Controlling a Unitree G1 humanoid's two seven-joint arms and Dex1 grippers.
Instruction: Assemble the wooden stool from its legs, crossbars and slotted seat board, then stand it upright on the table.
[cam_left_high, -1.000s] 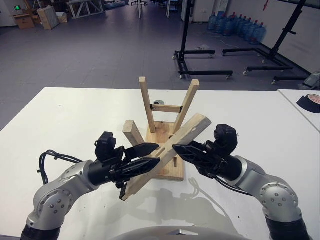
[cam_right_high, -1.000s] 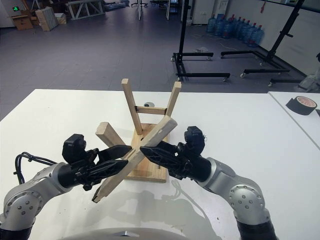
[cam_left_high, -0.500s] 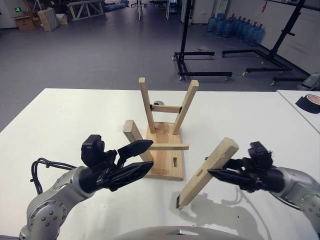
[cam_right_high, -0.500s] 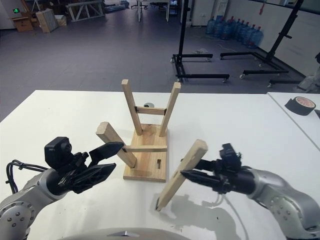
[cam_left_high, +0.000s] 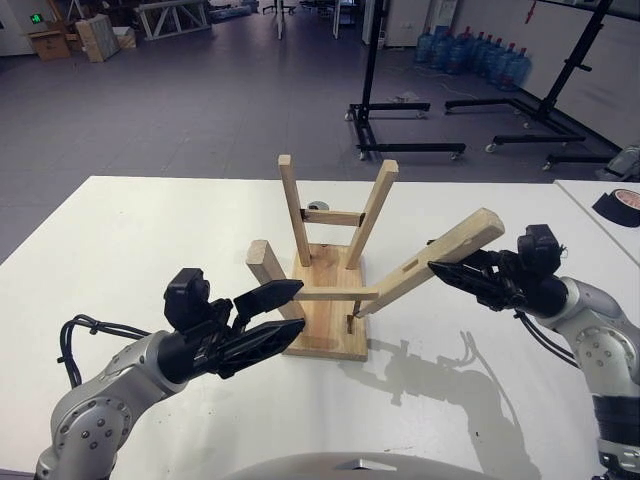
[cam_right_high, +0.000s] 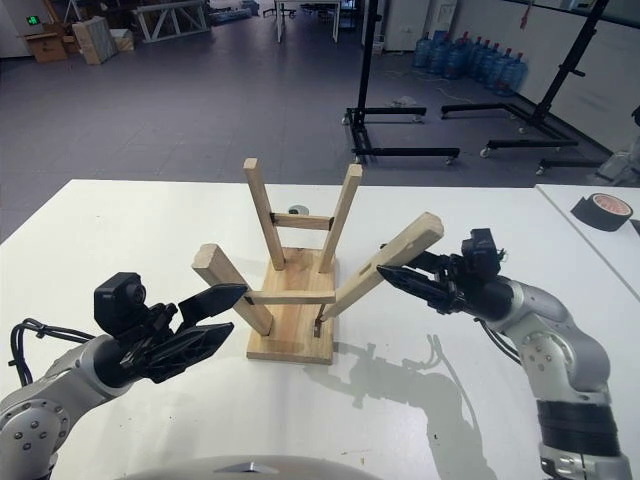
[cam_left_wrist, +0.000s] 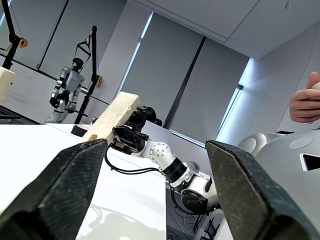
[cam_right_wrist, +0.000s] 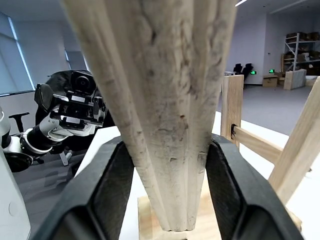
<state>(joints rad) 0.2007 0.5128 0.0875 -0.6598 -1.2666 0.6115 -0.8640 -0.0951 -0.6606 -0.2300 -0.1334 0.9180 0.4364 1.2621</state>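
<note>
One leg (cam_left_high: 400, 285) is clamped between the fingers of the right gripper (cam_left_high: 440, 270). Its long axis slants, with the lower end down at the near right edge of the seat board (cam_left_high: 330, 340) and the upper end pointing up and off to the board's right. The far legs (cam_left_high: 293, 212) stand upright on the board's far end, joined by a crossbar (cam_left_high: 333, 216). A third leg (cam_left_high: 265, 268) leans at the board's near left corner. The left gripper (cam_left_high: 298, 308) hovers just near-left of the board, fingers spread apart and holding nothing. The board lies flat on the white table (cam_left_high: 150, 240)

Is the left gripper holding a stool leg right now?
No, the left gripper is open and empty; the right gripper holds the leg.
</note>
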